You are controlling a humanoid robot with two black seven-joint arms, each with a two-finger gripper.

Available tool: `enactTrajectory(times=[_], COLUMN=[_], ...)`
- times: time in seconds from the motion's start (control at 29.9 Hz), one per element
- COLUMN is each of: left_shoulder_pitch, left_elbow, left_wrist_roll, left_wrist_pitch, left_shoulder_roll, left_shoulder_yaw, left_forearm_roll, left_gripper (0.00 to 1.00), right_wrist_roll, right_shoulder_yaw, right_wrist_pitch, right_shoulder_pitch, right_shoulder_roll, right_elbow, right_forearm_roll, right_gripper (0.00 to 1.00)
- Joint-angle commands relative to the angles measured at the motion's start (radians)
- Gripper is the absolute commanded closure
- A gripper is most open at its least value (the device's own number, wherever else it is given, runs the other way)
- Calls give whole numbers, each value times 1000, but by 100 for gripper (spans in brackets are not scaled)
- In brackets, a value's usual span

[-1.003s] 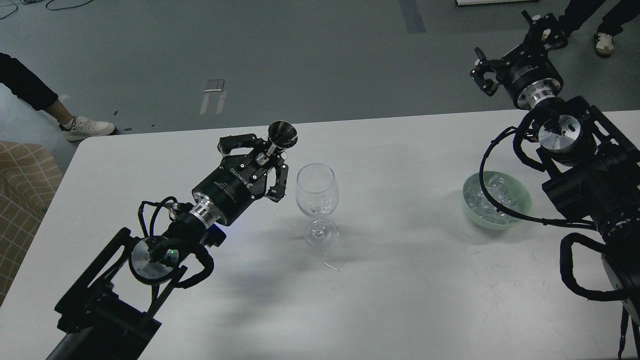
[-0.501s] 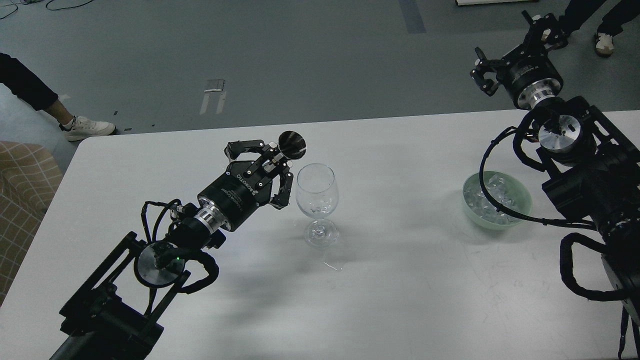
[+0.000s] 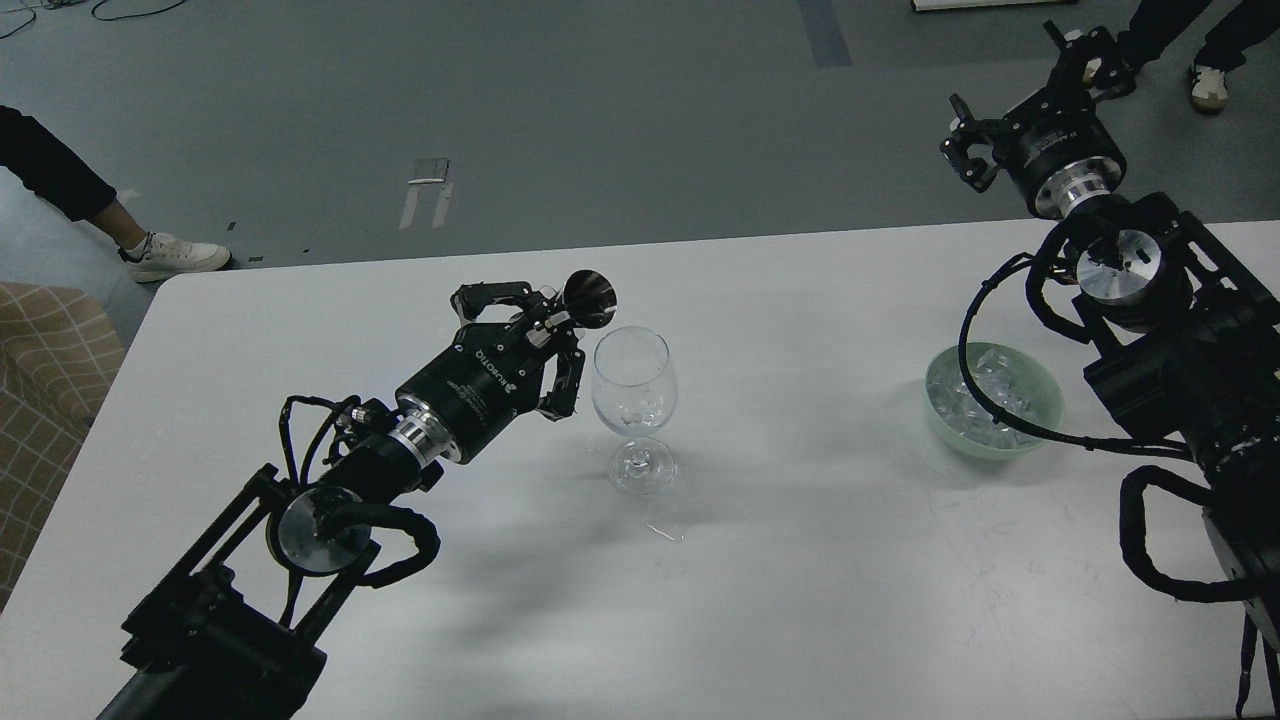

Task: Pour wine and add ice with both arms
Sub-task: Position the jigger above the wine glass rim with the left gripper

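Note:
A clear wine glass (image 3: 634, 390) stands upright near the middle of the white table (image 3: 800, 560). My left gripper (image 3: 545, 322) is shut on a small black cone-shaped cup (image 3: 588, 298). The cup is tipped sideways, with its mouth just left of and above the glass rim. I cannot tell whether anything is in the glass. The ice (image 3: 985, 398) lies heaped in a pale green bowl (image 3: 1045, 395) at the right. My right gripper (image 3: 1028, 100) is open and empty, held high beyond the table's far edge, behind the bowl.
A small clear streak (image 3: 665, 530) lies on the table in front of the glass. People's feet (image 3: 175, 255) stand on the grey floor at far left and top right. A checked seat (image 3: 45, 380) is at the left edge.
My left gripper has tipped the black cup a little further towards the glass rim and moved slightly right. The right arm, glass and bowl have not moved.

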Motion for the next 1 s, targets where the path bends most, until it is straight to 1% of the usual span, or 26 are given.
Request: enactTrajectory(times=[0.0, 0.2, 0.33, 0.47, 0.97], left_shoulder_pitch=[0, -4, -2, -2, -4], left_elbow=[0, 3, 3, 3, 3], left_wrist_roll=[1, 1, 2, 10, 11], left_wrist_pitch=[-2, -7, -25, -25, -18], left_shoulder_roll=[12, 24, 24, 22, 21], left_shoulder_yaw=[1, 0, 1, 1, 1], left_forearm_roll=[3, 26, 69, 72, 132], left_gripper=[100, 100, 100, 100, 100], right_wrist_roll=[0, 0, 0, 0, 0], right_shoulder_yaw=[-1, -1, -1, 0, -1], right_wrist_pitch=[0, 0, 0, 0, 2], right_shoulder_pitch=[0, 0, 0, 0, 0], right_shoulder_roll=[0, 0, 0, 1, 0], right_elbow=[1, 0, 0, 0, 1], right_forearm_roll=[0, 0, 0, 0, 0], right_gripper=[0, 0, 0, 0, 0])
